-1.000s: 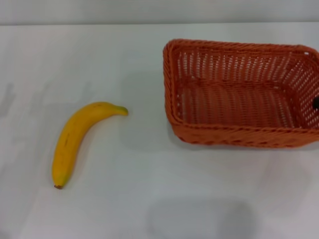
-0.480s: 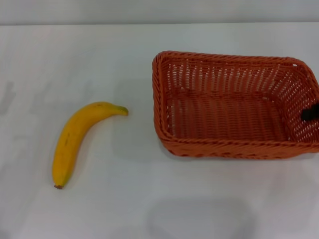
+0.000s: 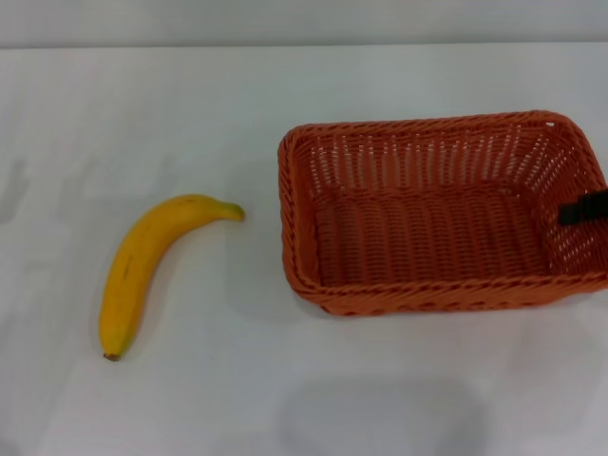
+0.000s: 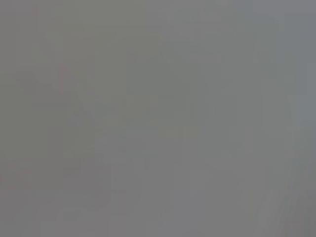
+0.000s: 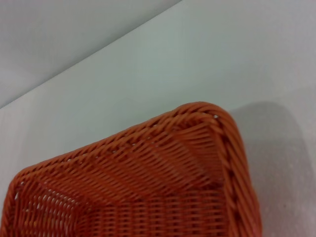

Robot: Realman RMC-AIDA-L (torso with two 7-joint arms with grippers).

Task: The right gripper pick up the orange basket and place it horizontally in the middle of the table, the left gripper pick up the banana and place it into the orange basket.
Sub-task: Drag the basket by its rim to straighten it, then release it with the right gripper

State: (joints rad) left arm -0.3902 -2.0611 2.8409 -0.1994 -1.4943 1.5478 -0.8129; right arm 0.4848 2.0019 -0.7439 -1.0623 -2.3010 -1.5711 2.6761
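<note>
meanwhile the orange basket (image 3: pixel 442 214) holds only the right hand's (image 3: pixel 581 210) black tip; grip state unclear.

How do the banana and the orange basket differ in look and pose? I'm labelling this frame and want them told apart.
The banana is a smooth, curved yellow fruit; the orange basket is a woven, rectangular open container. The banana is much the smaller, shorter than the basket's long side. The banana lies slanted toward the robot's left, untouched; the basket sits toward the right with its long side across the view, the right gripper at its right wall. Both are on the white table.
</note>
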